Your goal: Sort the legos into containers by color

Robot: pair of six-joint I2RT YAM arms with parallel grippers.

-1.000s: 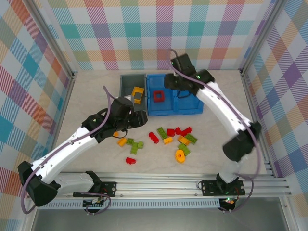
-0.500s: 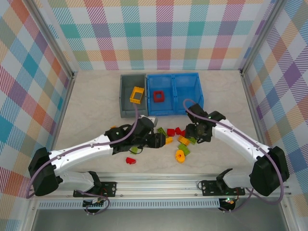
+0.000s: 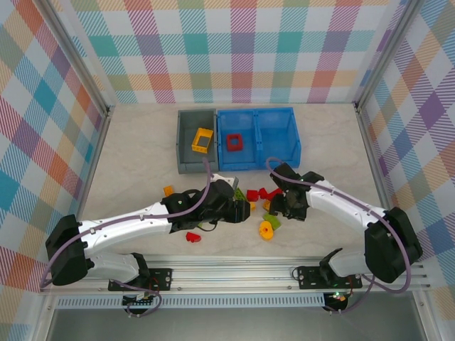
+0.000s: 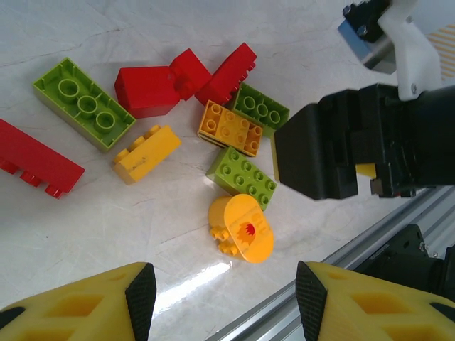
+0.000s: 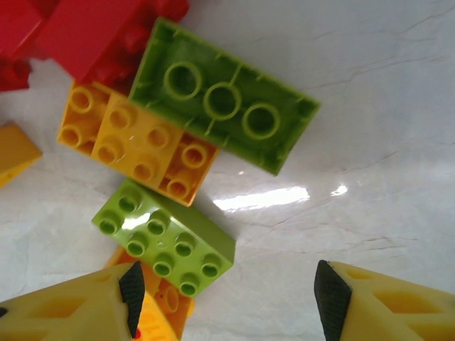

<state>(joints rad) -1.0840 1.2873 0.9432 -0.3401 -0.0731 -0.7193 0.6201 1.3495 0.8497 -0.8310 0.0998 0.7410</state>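
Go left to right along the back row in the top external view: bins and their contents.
Dark grey bin holding a yellow frame brick → blue bin, left compartment with a red frame brick → its right compartment.

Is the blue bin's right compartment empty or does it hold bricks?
Empty: from above, the right compartment has a bare blue floor. The red frame brick lies in the left compartment.

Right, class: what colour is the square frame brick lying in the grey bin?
Yellow-orange. The frame brick sits in the grey bin, clearest in the top view.
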